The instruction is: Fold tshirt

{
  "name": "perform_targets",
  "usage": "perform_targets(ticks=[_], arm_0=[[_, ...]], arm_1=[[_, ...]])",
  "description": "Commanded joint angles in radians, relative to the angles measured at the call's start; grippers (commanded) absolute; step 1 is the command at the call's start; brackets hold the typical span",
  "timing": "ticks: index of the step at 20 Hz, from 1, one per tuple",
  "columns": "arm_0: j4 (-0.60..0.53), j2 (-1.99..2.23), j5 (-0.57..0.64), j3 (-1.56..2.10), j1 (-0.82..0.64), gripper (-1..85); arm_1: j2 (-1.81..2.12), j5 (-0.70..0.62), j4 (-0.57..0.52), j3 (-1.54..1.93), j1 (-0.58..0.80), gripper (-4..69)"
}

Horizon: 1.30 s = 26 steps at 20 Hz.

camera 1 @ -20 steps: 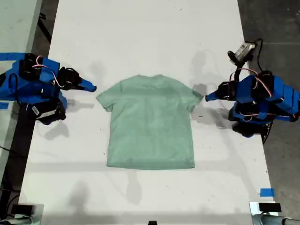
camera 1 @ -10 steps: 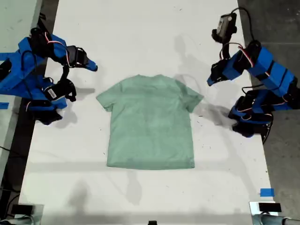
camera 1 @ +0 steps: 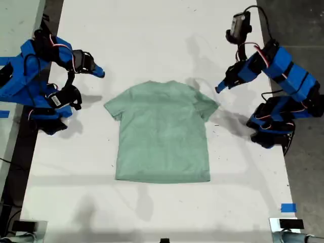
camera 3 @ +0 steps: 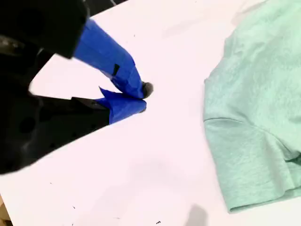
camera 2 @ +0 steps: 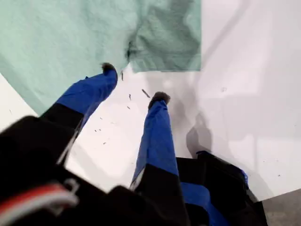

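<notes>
The pale mint-green tshirt [camera 1: 162,131] lies flat and spread on the white table [camera 1: 152,30], collar toward the far edge. My first gripper [camera 1: 218,89] is at the exterior view's right, just beyond the sleeve on that side. In the first wrist view it [camera 2: 135,82] stands open, with the sleeve [camera 2: 164,42] just ahead of its fingertips and nothing between them. My second gripper [camera 1: 100,73] is at the exterior view's left, apart from the other sleeve. The second wrist view shows it [camera 3: 143,96] shut on nothing, with the tshirt [camera 3: 254,94] a short way off.
Both arm bases stand at the table's side edges in the exterior view. A blue tape mark [camera 1: 288,207] sits near the front corner at the exterior view's right. Dark floor [camera 1: 293,20] lies past that side's edge.
Both arms have risen from a low, folded pose. Over the last half second my first gripper moved slightly toward the tshirt's sleeve. The tshirt has not moved.
</notes>
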Motion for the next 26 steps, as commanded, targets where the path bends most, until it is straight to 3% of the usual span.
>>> perform_targets(ticks=[1,10,14,16,22,23,24,25,26], arm_0=[[-0.020,0.018,-0.002,0.000,0.002,0.1],[-0.080,0.015,-0.011,0.054,0.015,0.1],[-0.091,0.008,-0.011,0.060,0.015,0.1],[-0.097,0.006,-0.011,0.067,0.011,0.1],[-0.123,-0.009,-0.028,0.155,0.018,0.1],[-0.132,-0.009,-0.035,0.179,0.029,0.1],[-0.140,-0.009,-0.043,0.199,0.038,0.1],[-0.150,-0.009,-0.049,0.210,0.049,0.1],[-0.156,-0.014,-0.054,0.216,0.055,0.1]], arm_1=[[0.003,-0.021,-0.075,0.051,0.032,22.1],[-0.086,-0.046,-0.511,0.457,0.066,24.7],[-0.189,-0.061,-0.657,0.537,0.071,25.8],[-0.285,-0.067,-0.710,0.534,0.071,25.9],[-0.433,-0.098,-0.680,0.428,0.072,22.1],[-0.437,-0.104,-0.678,0.423,0.072,17.7],[-0.440,-0.107,-0.676,0.420,0.072,6.3],[-0.440,-0.107,-0.675,0.419,0.077,-0.7],[-0.440,-0.118,-0.670,0.416,0.074,-0.6]])
